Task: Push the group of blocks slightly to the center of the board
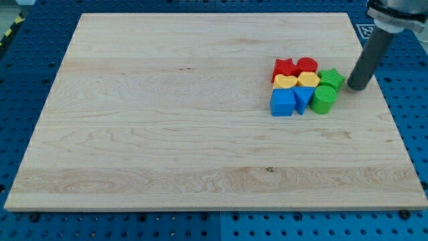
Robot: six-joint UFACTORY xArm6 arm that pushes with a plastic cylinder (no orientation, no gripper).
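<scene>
A tight group of blocks sits right of the board's middle. A red star (pixel 284 67) and a red round block (pixel 307 65) form the top row, with a green star (pixel 330 78) at their right. Below them lie a yellow heart (pixel 285 82) and a yellow hexagon-like block (pixel 309 80). The bottom row holds a blue cube (pixel 282 103), a blue triangle (pixel 303 99) and a green cylinder (pixel 324 98). My tip (pixel 356 88) rests on the board just right of the green star, a small gap from it.
The wooden board (pixel 167 134) lies on a blue pegboard table (pixel 414 94). The board's right edge runs close to my tip. The rod's upper part (pixel 384 20) leans toward the view's top right corner.
</scene>
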